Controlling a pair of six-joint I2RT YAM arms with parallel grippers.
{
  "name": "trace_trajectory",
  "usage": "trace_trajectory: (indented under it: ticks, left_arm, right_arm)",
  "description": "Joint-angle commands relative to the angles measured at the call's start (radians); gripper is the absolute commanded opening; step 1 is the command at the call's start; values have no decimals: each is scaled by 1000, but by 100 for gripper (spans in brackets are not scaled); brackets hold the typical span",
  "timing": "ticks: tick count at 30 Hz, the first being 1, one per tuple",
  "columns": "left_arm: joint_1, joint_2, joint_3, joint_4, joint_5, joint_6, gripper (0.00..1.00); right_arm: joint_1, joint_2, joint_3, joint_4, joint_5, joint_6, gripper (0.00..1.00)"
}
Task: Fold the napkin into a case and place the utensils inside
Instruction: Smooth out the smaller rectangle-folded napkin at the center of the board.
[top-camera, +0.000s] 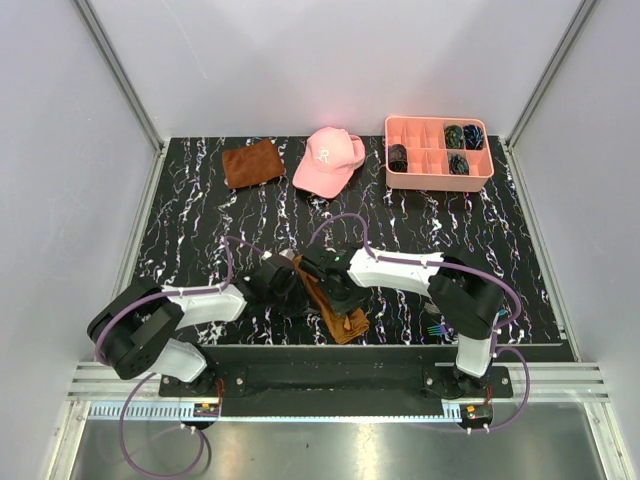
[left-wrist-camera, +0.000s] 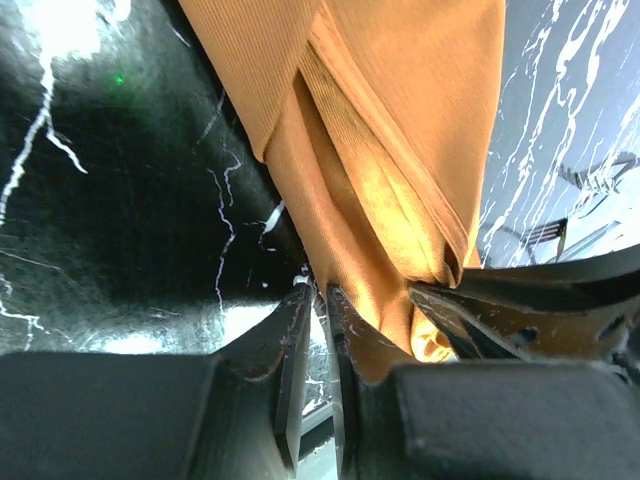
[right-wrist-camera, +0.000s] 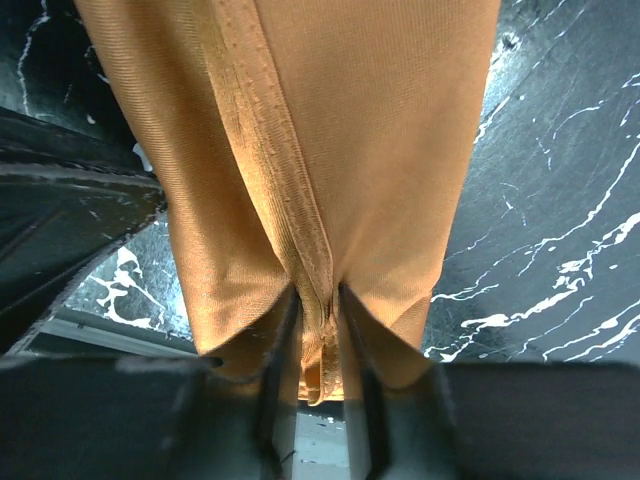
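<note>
— What sits closest to your cameras?

— My right tool (right-wrist-camera: 320, 300). Its two black fingers are part open astride the stitched hem of the large orange-brown soft cloth napkin (right-wrist-camera: 380, 150), and the hem runs straight down between them. My left tool (left-wrist-camera: 318, 300) has its jaws nearly together at the napkin's other side. A sliver of the black, white-veined marble tabletop (left-wrist-camera: 120, 230) shows through the gap and the cloth bunches just beside one finger, so I cannot tell whether it grasps the cloth or only touches it.

— Where does the napkin lie?

— Seen from above, it is in the middle of the tabletop's near part, between my two arms. It is folded into a long narrow band running from far-left to near-right, and both tools meet over its near half.

— How far along are you?

— I judge the folding well under way. The cloth is layered and narrow, but the folds look loose and uneven, not a flat finished case. The thin iridescent purple-green metal utensils (top-camera: 435, 328) lie bare on the tabletop by the right arm's base, apart from the napkin and to its right. None is inside yet.

— What is left?

— Finishing the pouch, I think, then picking up the utensils and slipping them in. The pink fabric cap (top-camera: 328, 160), the small rust-brown cloth (top-camera: 252, 162) and the pink compartment tray (top-camera: 437, 178) at the far edge play no part.
</note>
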Motion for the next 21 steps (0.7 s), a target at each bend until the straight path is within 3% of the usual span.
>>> trace_trajectory:
  ticks: [1, 7, 10, 14, 18, 21]
  left_arm:
    - [-14, -3, 4, 26, 10, -3, 18]
    - [-14, -41, 8, 3, 21, 0, 18]
    - [-15, -55, 10, -5, 24, -1, 18]
    - [-15, -51, 15, -8, 24, 0, 19]
    - [-18, -23, 25, -5, 24, 3, 19]
    - [-23, -8, 28, -1, 18, 3, 18]
  right_arm:
    - [11, -31, 43, -25, 3, 0, 28]
    - [11, -31, 40, -21, -9, 0, 27]
    - [11, -42, 39, -21, -9, 2, 36]
    - [11, -41, 42, -19, -14, 2, 34]
    - [11, -37, 42, -21, -21, 0, 7]
    - [11, -45, 45, -27, -24, 6, 1]
